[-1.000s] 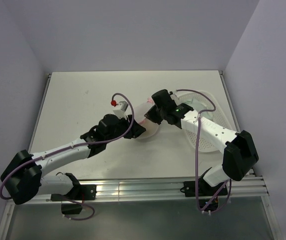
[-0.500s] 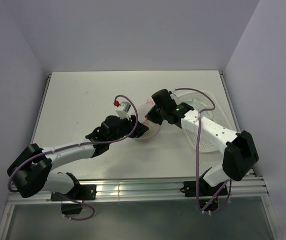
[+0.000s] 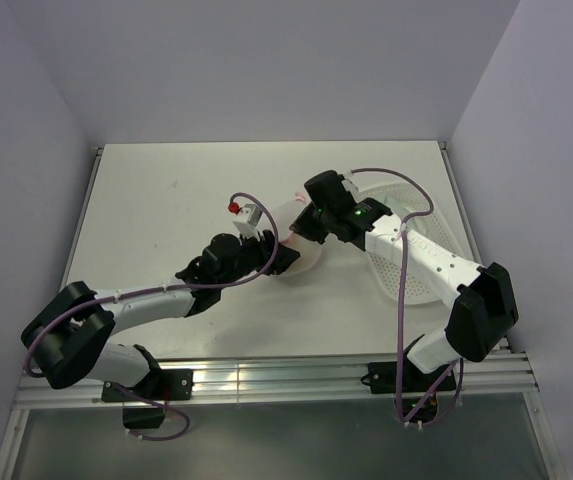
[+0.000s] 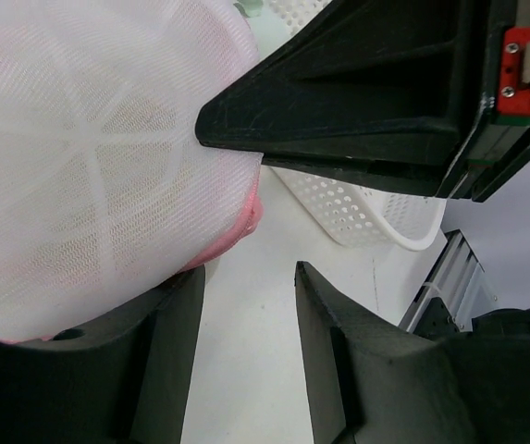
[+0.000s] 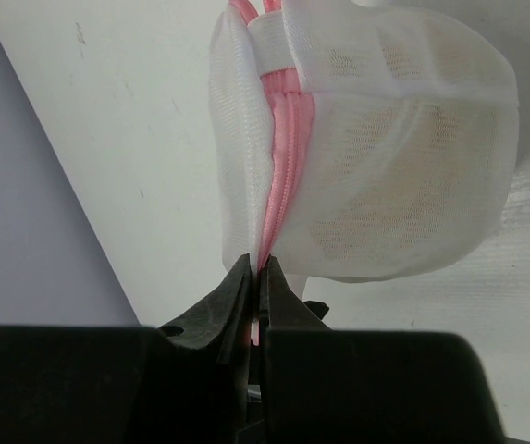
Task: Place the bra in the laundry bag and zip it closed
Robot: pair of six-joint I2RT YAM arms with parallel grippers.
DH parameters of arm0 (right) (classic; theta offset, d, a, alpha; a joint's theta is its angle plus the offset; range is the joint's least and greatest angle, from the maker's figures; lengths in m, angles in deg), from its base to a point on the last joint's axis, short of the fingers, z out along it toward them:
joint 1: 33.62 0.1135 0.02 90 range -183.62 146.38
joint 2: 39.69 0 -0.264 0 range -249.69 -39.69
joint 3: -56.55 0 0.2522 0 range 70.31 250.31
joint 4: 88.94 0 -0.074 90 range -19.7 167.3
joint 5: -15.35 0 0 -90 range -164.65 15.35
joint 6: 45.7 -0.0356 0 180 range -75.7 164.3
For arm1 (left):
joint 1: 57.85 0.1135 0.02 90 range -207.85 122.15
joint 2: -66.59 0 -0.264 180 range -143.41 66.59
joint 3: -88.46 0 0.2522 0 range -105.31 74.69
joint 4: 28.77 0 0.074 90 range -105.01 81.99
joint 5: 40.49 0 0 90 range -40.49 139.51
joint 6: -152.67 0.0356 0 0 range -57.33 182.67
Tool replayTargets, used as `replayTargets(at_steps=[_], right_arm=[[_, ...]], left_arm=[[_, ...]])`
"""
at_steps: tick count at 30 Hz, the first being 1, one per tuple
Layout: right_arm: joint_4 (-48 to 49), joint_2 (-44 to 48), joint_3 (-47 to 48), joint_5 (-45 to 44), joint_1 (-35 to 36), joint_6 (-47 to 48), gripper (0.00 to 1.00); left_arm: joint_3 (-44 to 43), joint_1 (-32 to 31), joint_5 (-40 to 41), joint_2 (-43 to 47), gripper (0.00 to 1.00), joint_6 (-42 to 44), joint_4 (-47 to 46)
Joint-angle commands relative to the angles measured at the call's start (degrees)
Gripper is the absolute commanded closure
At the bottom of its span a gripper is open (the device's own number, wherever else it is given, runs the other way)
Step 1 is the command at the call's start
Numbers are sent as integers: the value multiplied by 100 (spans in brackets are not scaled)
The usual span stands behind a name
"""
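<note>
At the edge of the laundry bag (image 5: 403, 185) my right gripper (image 5: 257, 273) pinches the pink zipper (image 5: 283, 139); I'd brace with the part-open left gripper (image 4: 249, 277) and pull steadily.

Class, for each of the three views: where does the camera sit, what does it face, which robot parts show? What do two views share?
Top external: above and behind the arms, looking down on the table; both arms show.
Left wrist: on the left arm, facing the laundry bag and basket; the open left gripper shows.
Right wrist: on the right arm, facing the bag's pink zipper; the right gripper pinches it.
Shared: both wrist views show the laundry bag.
</note>
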Motion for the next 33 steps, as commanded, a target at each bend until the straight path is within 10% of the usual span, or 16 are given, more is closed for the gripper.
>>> replayTargets(at_steps=[1, 33], right_arm=[[-165, 69, 276, -11, 21, 48, 100], [-455, -151, 847, 613, 39, 74, 100]], left_arm=[[66, -15, 24, 75, 50, 160, -624], [-22, 187, 68, 225, 54, 345, -958]])
